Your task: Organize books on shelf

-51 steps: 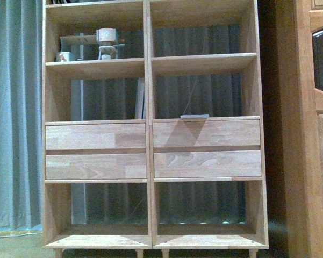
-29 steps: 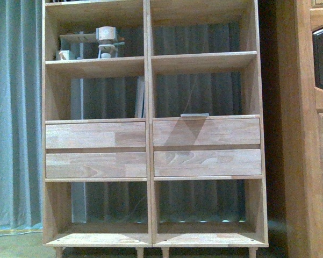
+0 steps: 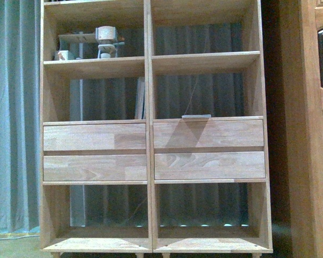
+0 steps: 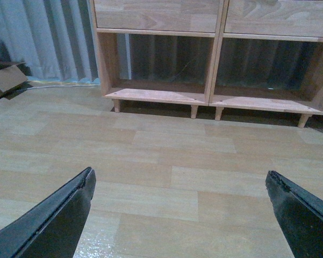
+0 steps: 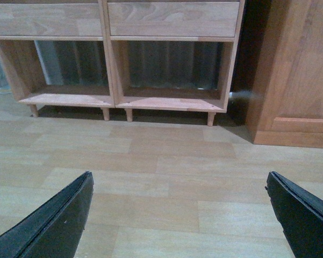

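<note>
At the left edge of the front view, grey-blue curtain (image 3: 13,118) in vertical folds, down to a strip of floor (image 3: 16,246) in the lower left corner. Filling the centre of the frame, the shelf (image 3: 148,70): light wood, open-backed, split by a central upright, with four plain drawer fronts (image 3: 94,137) across the middle and short legs underneath. In the upper left compartment, a wooden toy (image 3: 106,40), too blurred for detail. One row lower, left of the divider and tight against it, an upright book (image 3: 141,98), long axis vertical, thin edge toward the camera, colour not readable. Just right of the divider, at the front lip of the middle right compartment, a flat book (image 3: 196,116), long axis left to right, lying level above the upper right drawer. At the right edge, a darker wooden cabinet (image 3: 311,134), near the shelf with a dark gap between. In the wrist views, pale planks of the floor running up to the shelf's feet, and a cardboard box (image 4: 5,79) near the curtain. Left gripper (image 4: 180,215) spread wide, holding nothing, over bare planks. Right gripper (image 5: 180,215) equally wide and empty, well apart from the shelf.
</note>
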Tool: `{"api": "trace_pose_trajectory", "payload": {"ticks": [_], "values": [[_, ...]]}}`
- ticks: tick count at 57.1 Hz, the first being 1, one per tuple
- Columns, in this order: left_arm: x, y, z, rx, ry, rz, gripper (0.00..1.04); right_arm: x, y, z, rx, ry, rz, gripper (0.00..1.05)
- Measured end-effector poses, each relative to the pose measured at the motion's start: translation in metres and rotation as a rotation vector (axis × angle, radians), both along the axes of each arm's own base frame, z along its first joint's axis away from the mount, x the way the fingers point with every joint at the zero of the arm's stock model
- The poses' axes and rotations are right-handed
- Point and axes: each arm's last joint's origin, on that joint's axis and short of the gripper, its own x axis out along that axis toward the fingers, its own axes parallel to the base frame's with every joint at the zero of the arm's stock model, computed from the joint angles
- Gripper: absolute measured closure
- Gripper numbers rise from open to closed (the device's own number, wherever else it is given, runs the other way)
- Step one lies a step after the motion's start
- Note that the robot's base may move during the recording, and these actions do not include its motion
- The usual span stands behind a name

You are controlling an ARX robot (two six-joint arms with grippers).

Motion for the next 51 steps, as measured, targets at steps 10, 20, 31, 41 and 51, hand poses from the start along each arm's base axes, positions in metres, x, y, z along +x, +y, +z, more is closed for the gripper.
{"api": "trace_pose_trajectory", "payload": {"ticks": [10, 20, 31, 41, 51], "values": [[0.0000, 0.0000, 0.0000, 0.000, 0.000, -0.002, 0.07, 0.0000, 0.0000, 0.0000, 0.000, 0.000, 0.000, 0.07], [0.0000, 0.0000, 0.0000, 0.000, 0.000, 0.000, 0.07, 0.0000, 0.0000, 0.0000, 0.000, 0.000, 0.000, 0.07], [0.0000, 0.0000, 0.0000, 0.000, 0.000, 0.000, 0.07, 0.0000, 0.0000, 0.0000, 0.000, 0.000, 0.000, 0.07], [0.0000, 0.0000, 0.0000, 0.000, 0.000, 0.000, 0.07, 0.0000, 0.0000, 0.0000, 0.000, 0.000, 0.000, 0.07], [0.0000, 0.0000, 0.0000, 0.000, 0.000, 0.000, 0.07, 0.0000, 0.0000, 0.0000, 0.000, 0.000, 0.000, 0.07]]}}
